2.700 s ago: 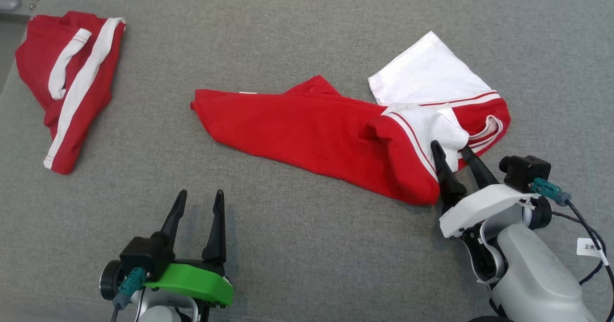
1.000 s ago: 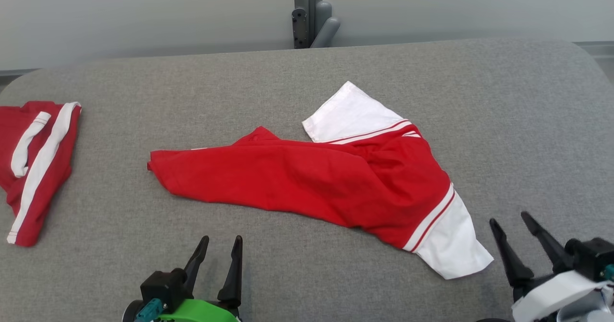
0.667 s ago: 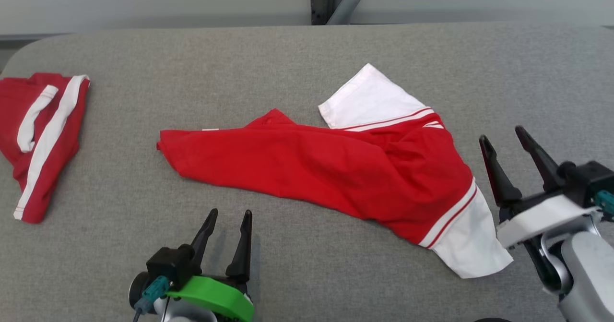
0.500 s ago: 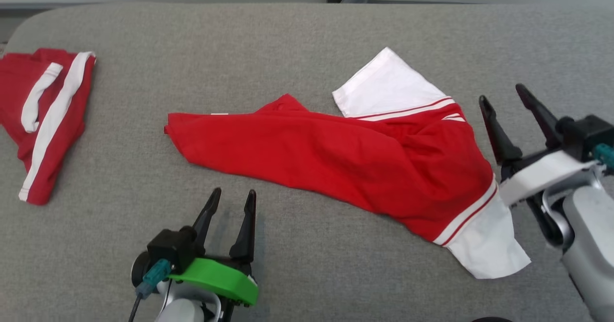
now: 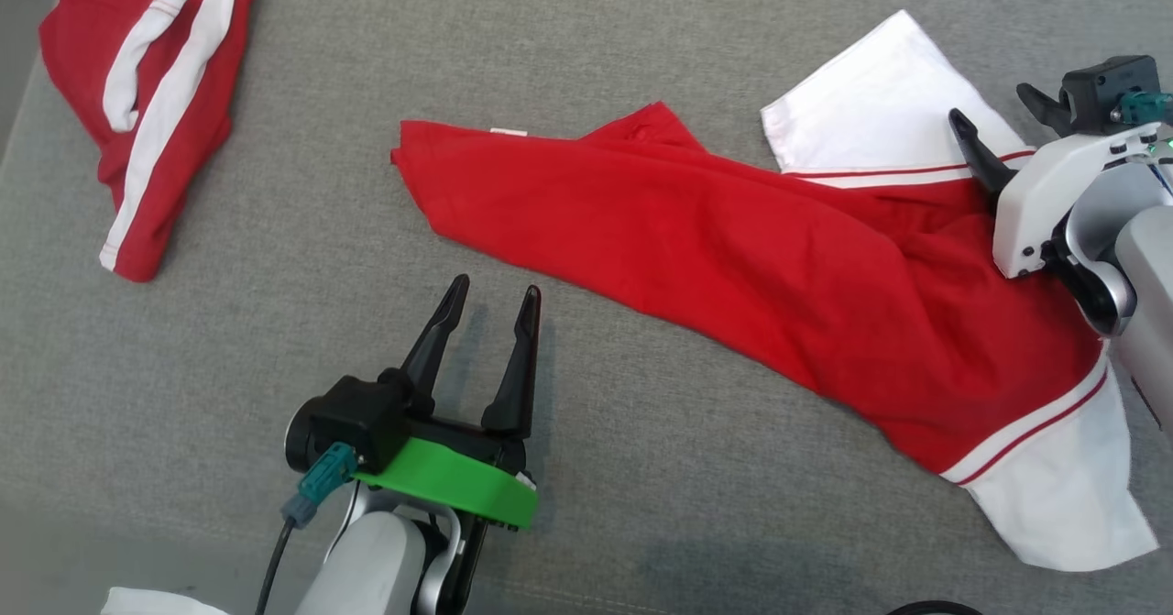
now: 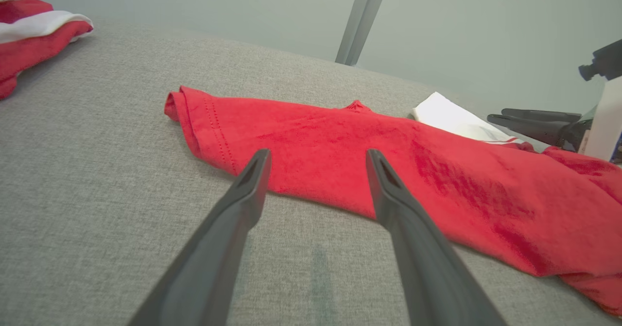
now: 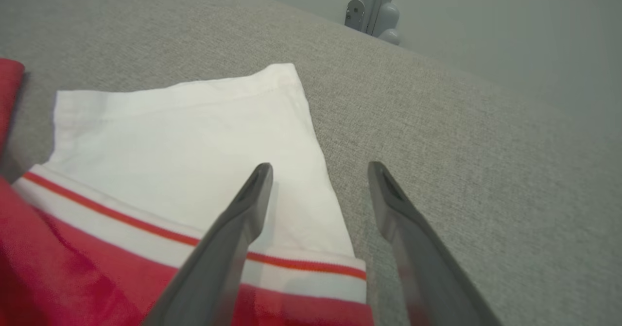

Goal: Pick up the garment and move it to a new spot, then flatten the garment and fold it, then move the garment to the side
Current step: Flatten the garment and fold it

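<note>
The garment (image 5: 733,258), a red shirt with white sleeves, lies spread out across the middle and right of the grey surface (image 5: 275,358). Its red hem end points towards the left. One white sleeve (image 5: 880,93) lies flat at the far right. The other sleeve (image 5: 1063,496) reaches down to the near right, with red and white stripes where each sleeve meets the body. The cloth is not fully smooth, with soft creases running through the red part. The left end effector (image 5: 496,285) sits low over the bare surface just short of the shirt's near red edge. Its two dark fingers are spread apart with nothing between them, and I can't see that it touches the cloth. The right end effector (image 5: 990,104) is over the far sleeve near the striped seam, also with its fingers wide and empty. From its wrist camera, one finger lies over the white fabric and the other over grey surface just past the sleeve's edge. Whether the tips press on the sleeve I can't tell. A second red-and-white garment (image 5: 147,93) lies bunched at the far left corner, well apart from the shirt. A grey metal post (image 7: 371,5) stands behind the surface.
</note>
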{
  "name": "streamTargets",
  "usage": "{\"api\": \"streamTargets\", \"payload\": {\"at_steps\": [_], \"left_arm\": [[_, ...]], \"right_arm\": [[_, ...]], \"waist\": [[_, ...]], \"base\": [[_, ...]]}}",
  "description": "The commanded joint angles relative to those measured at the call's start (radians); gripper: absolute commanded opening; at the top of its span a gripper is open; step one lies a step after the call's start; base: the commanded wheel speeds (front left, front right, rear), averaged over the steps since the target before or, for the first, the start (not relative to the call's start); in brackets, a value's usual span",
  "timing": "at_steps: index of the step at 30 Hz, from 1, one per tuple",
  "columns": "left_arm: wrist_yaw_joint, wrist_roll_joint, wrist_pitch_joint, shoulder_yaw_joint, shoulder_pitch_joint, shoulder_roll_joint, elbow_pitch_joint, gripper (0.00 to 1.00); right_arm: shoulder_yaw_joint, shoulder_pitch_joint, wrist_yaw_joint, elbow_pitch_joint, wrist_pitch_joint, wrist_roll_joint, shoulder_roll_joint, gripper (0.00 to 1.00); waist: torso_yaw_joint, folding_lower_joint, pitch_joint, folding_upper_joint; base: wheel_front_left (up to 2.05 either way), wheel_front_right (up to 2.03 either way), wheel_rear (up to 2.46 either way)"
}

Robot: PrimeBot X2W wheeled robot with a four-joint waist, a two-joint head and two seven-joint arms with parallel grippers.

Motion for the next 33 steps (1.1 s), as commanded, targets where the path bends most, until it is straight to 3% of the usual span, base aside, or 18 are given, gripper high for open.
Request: {"api": "streamTargets", "payload": {"at_steps": [1, 6, 7, 8, 13, 17, 23, 31, 32, 33], "left_arm": [[0.009, -0.009, 0.0, -0.004, -0.013, 0.002, -0.009, 1.0], [0.02, -0.013, 0.0, -0.014, -0.015, 0.002, -0.033, 1.0], [0.022, -0.013, 0.0, -0.015, -0.013, 0.002, -0.036, 1.0], [0.023, -0.012, 0.0, -0.014, -0.011, 0.002, -0.038, 1.0], [0.023, -0.013, 0.0, -0.011, -0.01, 0.002, -0.044, 1.0], [0.023, -0.017, 0.0, -0.015, -0.014, 0.002, -0.046, 1.0], [0.016, -0.012, 0.0, -0.025, -0.003, 0.002, -0.041, 1.0], [0.01, -0.003, 0.0, -0.029, 0.014, 0.002, -0.027, 1.0], [0.011, 0.0, 0.0, -0.027, 0.015, 0.002, -0.024, 1.0], [0.009, 0.003, 0.0, -0.026, 0.017, 0.002, -0.018, 1.0]], "right_arm": [[0.01, -0.014, -0.001, 0.01, 0.013, 0.019, -0.007, 1.0], [0.106, -0.043, -0.002, 0.084, 0.1, 0.08, -0.034, 1.0], [0.119, -0.048, -0.002, 0.097, 0.112, 0.093, -0.038, 0.39], [0.134, -0.051, -0.002, 0.106, 0.12, 0.1, -0.044, 0.0], [0.166, -0.104, -0.004, 0.144, 0.085, 0.086, -0.116, 0.0], [0.13, -0.2, -0.006, 0.204, -0.013, 0.023, -0.178, 0.0], [0.031, -0.335, -0.002, 0.369, -0.151, -0.115, -0.237, 0.0], [-0.111, -0.418, -0.002, 0.528, -0.234, -0.251, -0.286, 0.0], [-0.14, -0.415, -0.002, 0.539, -0.239, -0.263, -0.286, 0.13], [-0.164, -0.404, -0.002, 0.543, -0.243, -0.277, -0.283, 1.0]], "waist": [[0.065, -0.0001, 0.062, -0.0001], [0.085, -0.0001, 0.077, -0.0001], [0.088, -0.0001, 0.079, -0.0001], [0.09, -0.0001, 0.081, -0.0001], [0.1, -0.0001, 0.094, -0.0001], [0.116, -0.0001, 0.105, -0.0001], [0.148, -0.0001, 0.106, -0.0001], [0.163, -0.0001, 0.087, -0.0001], [0.16, -0.0001, 0.082, -0.0001], [0.156, -0.0001, 0.075, -0.0001]], "base": [[0.0, 0.0, 0.0], [0.0, 0.0, 0.0], [0.0, 0.0, 0.0], [0.0, 0.0, 0.0], [0.0, 0.0, 0.0], [0.0, 0.0, 0.0], [0.0, 0.0, 0.0], [0.0, 0.0, 0.0], [0.0, 0.0, 0.0], [0.0, 0.0, 0.0]]}}
